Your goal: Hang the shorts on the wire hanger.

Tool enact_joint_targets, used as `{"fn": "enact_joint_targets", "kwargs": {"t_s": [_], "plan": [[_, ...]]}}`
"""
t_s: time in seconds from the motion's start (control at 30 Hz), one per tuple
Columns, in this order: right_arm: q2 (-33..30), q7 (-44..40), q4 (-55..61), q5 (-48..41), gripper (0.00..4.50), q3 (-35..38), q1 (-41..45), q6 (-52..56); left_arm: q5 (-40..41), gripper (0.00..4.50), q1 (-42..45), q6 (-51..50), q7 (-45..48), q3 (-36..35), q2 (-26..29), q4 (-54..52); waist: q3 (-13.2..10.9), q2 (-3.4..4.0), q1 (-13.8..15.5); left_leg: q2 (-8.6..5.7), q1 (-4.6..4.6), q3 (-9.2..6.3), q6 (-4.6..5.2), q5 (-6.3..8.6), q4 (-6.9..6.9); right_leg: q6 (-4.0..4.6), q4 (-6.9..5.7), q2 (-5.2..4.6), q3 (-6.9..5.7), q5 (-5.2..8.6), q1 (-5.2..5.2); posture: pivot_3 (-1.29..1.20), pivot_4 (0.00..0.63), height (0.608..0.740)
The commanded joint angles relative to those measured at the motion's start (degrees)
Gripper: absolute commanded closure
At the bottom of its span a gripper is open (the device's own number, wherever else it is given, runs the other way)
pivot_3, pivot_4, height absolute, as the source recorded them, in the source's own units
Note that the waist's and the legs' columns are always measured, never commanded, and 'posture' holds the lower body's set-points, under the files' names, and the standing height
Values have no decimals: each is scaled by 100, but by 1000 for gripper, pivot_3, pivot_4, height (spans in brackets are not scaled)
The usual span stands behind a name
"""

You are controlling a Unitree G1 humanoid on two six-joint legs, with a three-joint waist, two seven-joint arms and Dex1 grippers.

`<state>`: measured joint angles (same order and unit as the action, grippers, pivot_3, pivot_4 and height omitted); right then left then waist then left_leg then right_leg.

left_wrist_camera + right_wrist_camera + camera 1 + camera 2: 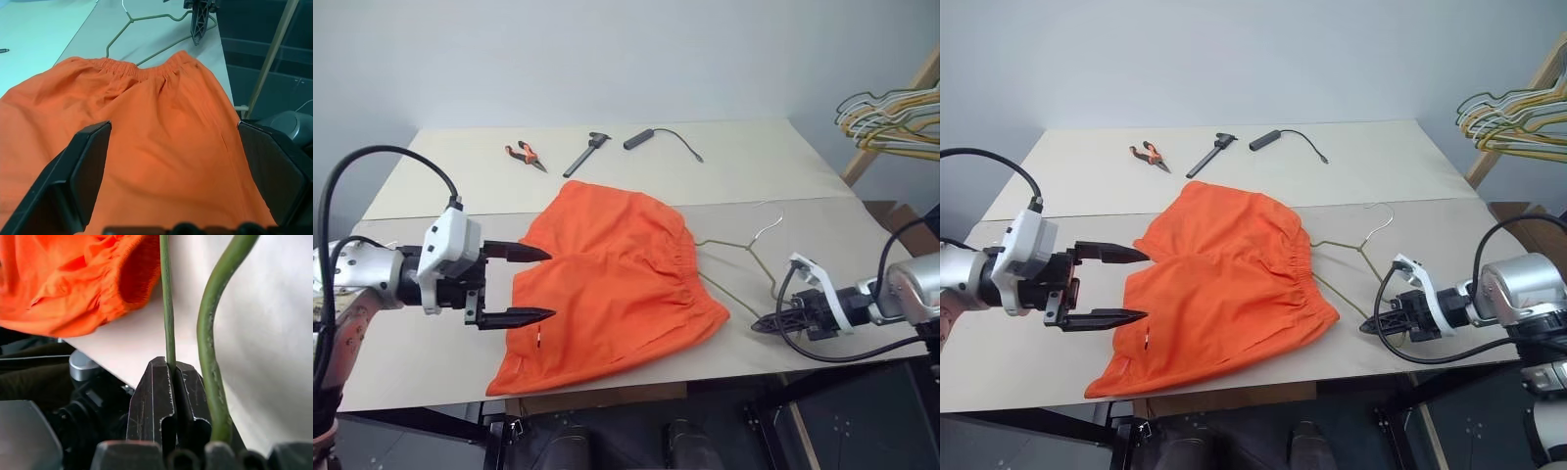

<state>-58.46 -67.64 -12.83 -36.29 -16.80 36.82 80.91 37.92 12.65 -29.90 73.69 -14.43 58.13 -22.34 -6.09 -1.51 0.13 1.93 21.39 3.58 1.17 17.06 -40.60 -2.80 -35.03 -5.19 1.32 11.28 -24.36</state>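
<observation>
The bright orange shorts lie flat on the table, waistband toward the right. The wire hanger lies to the right of them, its hook pointing away and one shoulder tucked under the waistband. My right gripper is shut on the hanger's wire at its near corner, just above the table's front edge. My left gripper is open and hovers level at the shorts' left leg edge, fingers pointing right. Orange cloth shows between its fingers, which do not touch it.
Orange-handled pliers, a dark hand tool and a black cable with a cylindrical end lie at the table's back. A bunch of coloured hangers hangs on a wooden rack at the far right. The table's front edge is close.
</observation>
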Motion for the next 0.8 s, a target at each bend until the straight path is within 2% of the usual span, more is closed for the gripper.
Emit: {"fn": "enact_joint_targets", "kwargs": {"t_s": [0.03, 0.2, 0.4, 0.67, 0.8], "plan": [[188, -323, -260, 178, 4500, -277, 386, -295, -59, 17, 30, 160, -11, -84, 77, -30, 0, 0, -10, 0, 0, 0, 0, 0, 0, 0, 0, 1, 0, -1, 0, 74, 78, 740], [356, -892, -632, 362, 4500, -809, 710, -464, -38, 17, -113, 181, -22, -211, 100, -111, 0, 0, 25, 0, 1, -2, 0, 0, 0, 0, -1, 0, -5, -1, 0, 100, 74, 740], [963, -891, -1954, 783, 4500, -885, 1152, -573, -26, 17, -309, 197, -90, -350, 128, -226, 0, 0, 59, 0, 4, -2, 0, 0, 0, 0, -1, 0, -9, -2, 0, 124, 70, 740], [703, -1986, -1319, 692, 4500, -1267, 885, -703, -20, 17, -491, 193, -118, -524, 176, -329, 1, 2, 130, 1, 14, -12, 0, 0, 0, 0, 1, -4, -26, -1, -1, 141, 61, 740], [1205, -1654, -2050, 1016, 4500, -1152, 1174, -859, -35, 17, -432, 227, -88, -501, 202, -280, 3, 2, 110, 1, 11, -14, 0, 0, 0, 1, -2, -1, -28, -2, 0, 139, 54, 740]]}}
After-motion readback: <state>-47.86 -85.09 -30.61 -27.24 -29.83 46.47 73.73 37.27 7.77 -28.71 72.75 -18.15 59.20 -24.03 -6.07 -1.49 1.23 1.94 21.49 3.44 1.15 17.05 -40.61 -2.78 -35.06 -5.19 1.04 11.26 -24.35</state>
